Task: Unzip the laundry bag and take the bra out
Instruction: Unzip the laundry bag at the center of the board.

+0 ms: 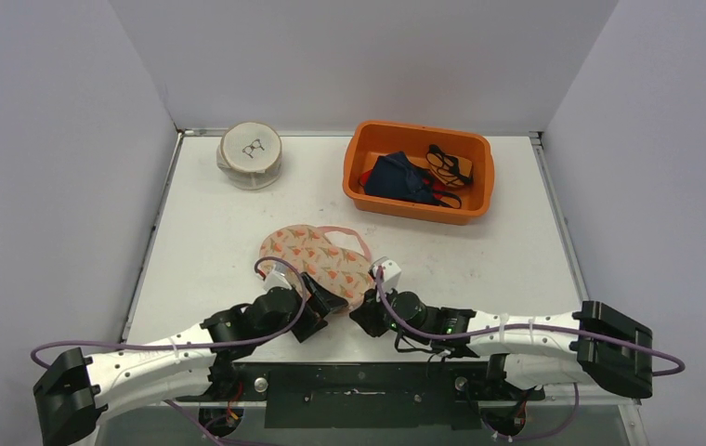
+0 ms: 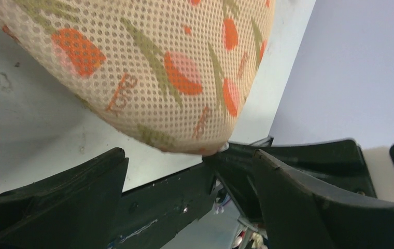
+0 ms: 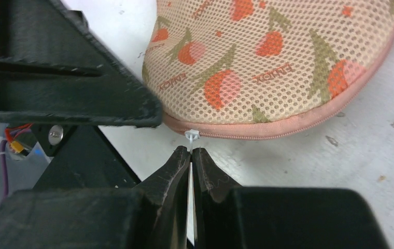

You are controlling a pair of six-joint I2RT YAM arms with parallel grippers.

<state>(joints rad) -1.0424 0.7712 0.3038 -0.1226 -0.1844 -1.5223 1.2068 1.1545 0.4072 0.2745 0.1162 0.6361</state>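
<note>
Tub: orange rectangular plastic tub (image 1: pixel 419 130), far right, is holding navy cloth (image 1: pixel 400 177).
Bag: domed peach fruit-print mesh laundry bag (image 3: pixel 278 62) is lying centre.
Left gripper (image 2: pixel 190 155): is gaping, released.
Right gripper (image 3: pixel 191 155): is pinching white zipper tie (image 3: pixel 191 136).

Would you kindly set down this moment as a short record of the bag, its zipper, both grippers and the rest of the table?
laundry bag: mesh, fruit print, lying centre front
zipper: shut where visible
right gripper: shut on the white zipper tab
left gripper: open at the bag's near edge, holding nothing
orange tub: back right, dark clothes inside
round white case: back left
</note>
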